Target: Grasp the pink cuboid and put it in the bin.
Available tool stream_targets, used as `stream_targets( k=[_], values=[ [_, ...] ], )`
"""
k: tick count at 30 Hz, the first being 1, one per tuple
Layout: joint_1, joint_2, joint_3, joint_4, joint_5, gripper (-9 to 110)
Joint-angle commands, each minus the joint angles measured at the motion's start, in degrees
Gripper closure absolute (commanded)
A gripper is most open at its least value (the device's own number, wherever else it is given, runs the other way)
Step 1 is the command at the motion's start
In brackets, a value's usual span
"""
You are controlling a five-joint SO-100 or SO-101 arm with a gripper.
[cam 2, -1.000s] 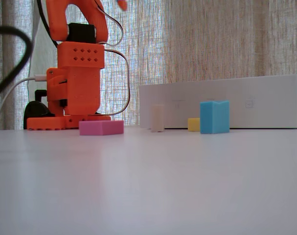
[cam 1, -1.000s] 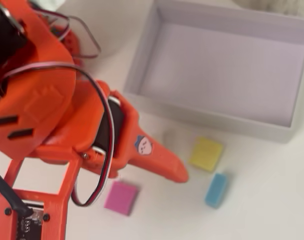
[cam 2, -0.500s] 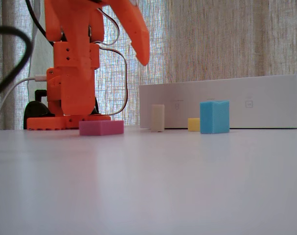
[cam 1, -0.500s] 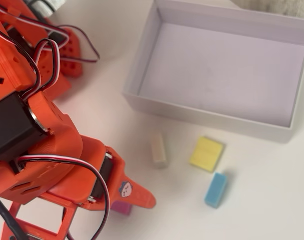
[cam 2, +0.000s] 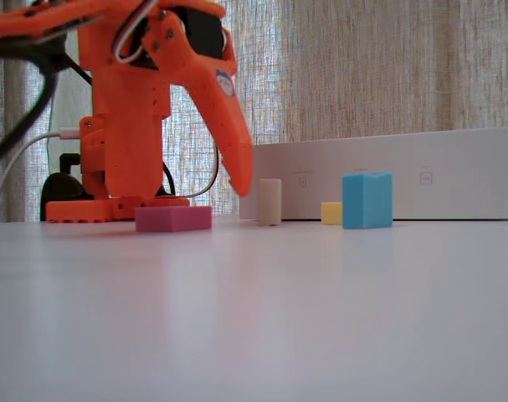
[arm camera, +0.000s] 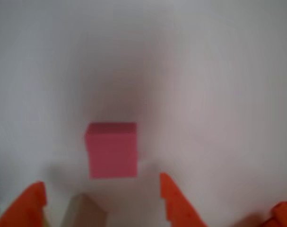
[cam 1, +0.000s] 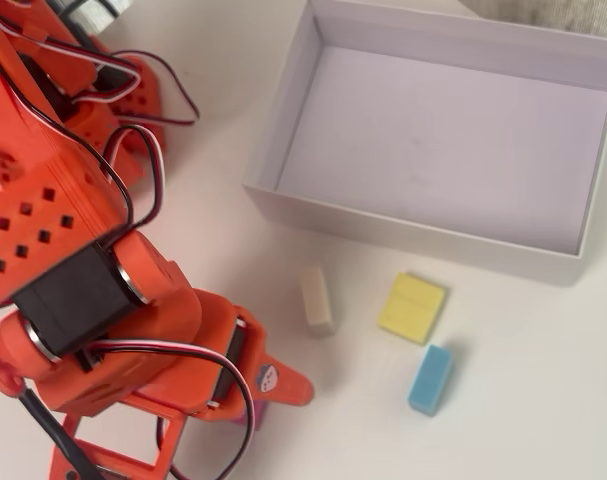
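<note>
The pink cuboid [cam 2: 173, 219] lies flat on the white table in front of the arm's base. In the overhead view only a magenta sliver [cam 1: 251, 411] of it shows under the orange arm. My gripper [cam 2: 242, 182] hangs a little above the table, just right of the cuboid in the fixed view. In the wrist view the gripper [arm camera: 100, 182] is open, its two orange fingers [arm camera: 175, 203] spread at the bottom edge. The cuboid [arm camera: 111, 149] sits just beyond their tips, untouched. The bin [cam 1: 301, 208] is a shallow white box at the upper right, empty.
A cream block [cam 1: 316, 300], a yellow block [cam 1: 413, 308] and a blue block [cam 1: 430, 380] sit in front of the bin's near wall. The arm's base and cables [cam 1: 133, 90] fill the upper left. A blurred beige shape [arm camera: 84, 213] shows between the fingers.
The arm has swung forward and down; its orange finger dropped from the top of the fixed view to just above the table beside the pink cuboid. No block has moved.
</note>
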Motion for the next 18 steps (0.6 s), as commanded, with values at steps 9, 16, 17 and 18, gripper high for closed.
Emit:
stream_targets(
  k=[9, 16, 17, 18],
  values=[
    [-0.62, -5.63, -0.53, -5.54, -0.26, 76],
    [-0.09, -6.24, -0.35, -6.86, -0.18, 92],
    [0.0, -6.24, -0.26, -7.21, -0.18, 97],
    [0.18, -6.06, -0.18, -7.47, -0.18, 103]
  ],
)
